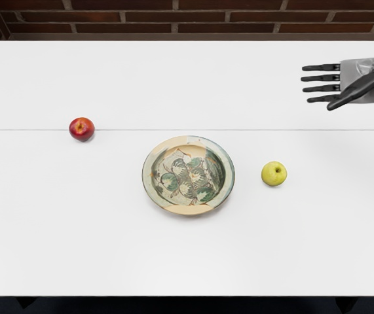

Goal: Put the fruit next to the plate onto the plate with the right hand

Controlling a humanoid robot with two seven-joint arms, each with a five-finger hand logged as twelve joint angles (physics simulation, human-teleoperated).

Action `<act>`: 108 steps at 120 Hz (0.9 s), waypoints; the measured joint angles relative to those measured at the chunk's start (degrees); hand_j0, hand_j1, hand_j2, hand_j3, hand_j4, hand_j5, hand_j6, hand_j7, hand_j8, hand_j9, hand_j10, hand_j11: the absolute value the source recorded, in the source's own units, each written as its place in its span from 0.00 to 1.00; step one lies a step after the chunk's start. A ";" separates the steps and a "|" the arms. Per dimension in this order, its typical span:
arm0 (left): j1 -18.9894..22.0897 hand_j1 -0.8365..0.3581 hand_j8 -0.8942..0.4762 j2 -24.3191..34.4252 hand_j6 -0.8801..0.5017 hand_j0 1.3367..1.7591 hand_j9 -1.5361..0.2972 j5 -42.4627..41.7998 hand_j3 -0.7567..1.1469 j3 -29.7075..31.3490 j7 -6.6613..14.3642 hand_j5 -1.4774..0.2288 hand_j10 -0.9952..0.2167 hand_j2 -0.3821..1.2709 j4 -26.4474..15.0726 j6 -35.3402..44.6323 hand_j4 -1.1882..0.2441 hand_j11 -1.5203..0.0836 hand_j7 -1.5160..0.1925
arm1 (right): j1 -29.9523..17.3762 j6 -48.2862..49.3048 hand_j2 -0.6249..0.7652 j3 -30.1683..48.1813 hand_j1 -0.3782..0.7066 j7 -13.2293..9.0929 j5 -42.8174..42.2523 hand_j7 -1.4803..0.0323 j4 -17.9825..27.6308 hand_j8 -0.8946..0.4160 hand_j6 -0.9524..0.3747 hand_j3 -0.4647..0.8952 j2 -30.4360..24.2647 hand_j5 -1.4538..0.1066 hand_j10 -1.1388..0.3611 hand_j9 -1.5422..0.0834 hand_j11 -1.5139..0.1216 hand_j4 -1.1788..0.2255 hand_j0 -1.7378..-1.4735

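From my station, the nearest thing I see is the front edge of the white table (187,261), with a broad bare stretch of tabletop behind it. Past that, at about the centre, sits the plate (146,175), a round dish painted with green leaves and pale flowers inside a cream rim. Nothing lies on it.

Near the plate's right side, but not touching it, the yellow-green apple (274,173) rests on the tabletop, stem dimple up. A bit farther back and well off to the left is a red apple (82,129), clearly farther from the plate than the yellow-green one. It sits right against a thin seam line (239,129) that runs across the table.

Farther back still, at the right edge, I see my right hand (354,80). It is over the far part of the table, well apart from both apples and the plate. Its fingers (321,78) are stretched out straight and spread, pointing left, with the thumb angled across below them. It holds nothing.

Beyond the far table edge runs a red brick wall (187,16).
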 joint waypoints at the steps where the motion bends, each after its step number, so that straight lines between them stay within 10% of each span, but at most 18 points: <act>1: 0.00 0.98 0.65 0.00 0.63 0.76 0.83 0.00 0.40 0.00 0.00 0.86 0.81 0.23 0.00 0.00 0.82 0.94 0.88 | 0.01 0.00 0.45 0.00 0.03 0.00 0.00 0.98 0.08 0.68 0.72 0.34 -0.01 0.93 0.76 0.95 0.93 0.84 0.30; 53: 0.26 0.98 0.65 0.00 0.63 0.76 0.83 0.00 0.40 0.04 0.00 0.86 0.81 0.23 0.05 0.00 0.82 0.94 0.88 | 0.60 0.00 0.45 -0.36 0.03 0.00 -12.98 0.98 3.28 0.68 0.72 0.34 0.85 0.93 0.76 0.95 0.93 0.84 0.30; 108: 0.70 0.98 0.65 0.00 0.63 0.76 0.83 0.00 0.40 0.13 0.00 0.86 0.81 0.23 0.12 -0.01 0.82 0.94 0.88 | 7.40 -4.79 0.45 -5.14 0.03 0.00 -46.03 0.98 25.32 0.68 0.72 0.34 3.43 0.93 0.76 0.95 0.93 0.84 0.30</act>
